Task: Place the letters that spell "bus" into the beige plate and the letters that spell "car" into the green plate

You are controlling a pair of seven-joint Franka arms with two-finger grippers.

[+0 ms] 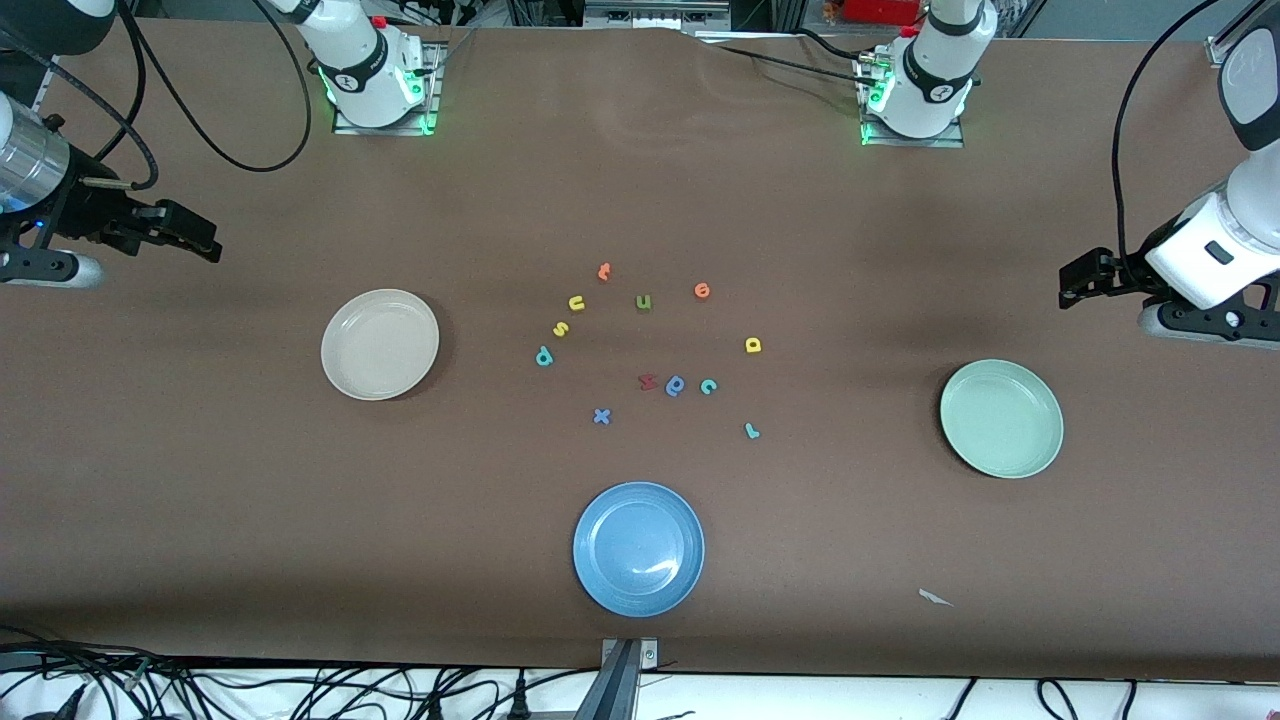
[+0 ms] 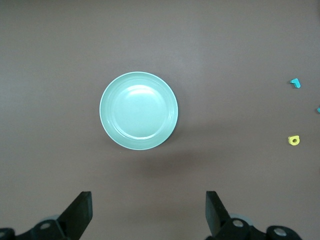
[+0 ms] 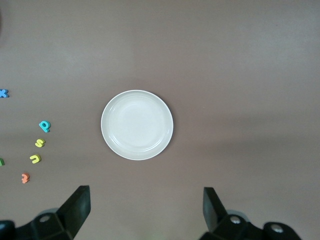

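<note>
While both plates sit empty, no letter has been picked, so the first pick is the step in hand. Beige plate (image 1: 380, 344) lies mid-left of the front view, green plate (image 1: 1001, 418) mid-right. Teal b (image 1: 543, 356), yellow s (image 1: 560, 328) and yellow u (image 1: 576, 303) cluster left of centre; teal c (image 1: 708, 386), yellow a (image 1: 753, 345) and teal r (image 1: 752, 430) right of centre. Left claw (image 1: 1075, 285) hangs at the right edge, right claw (image 1: 195, 240) at the left edge, both spread and holding nothing. Next, a claw should descend on a nearby letter, pinching it precisely.

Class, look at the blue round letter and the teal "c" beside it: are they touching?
Apart. The front view shows a strip of bare brown table between the blue round letter and the teal "c".
</note>
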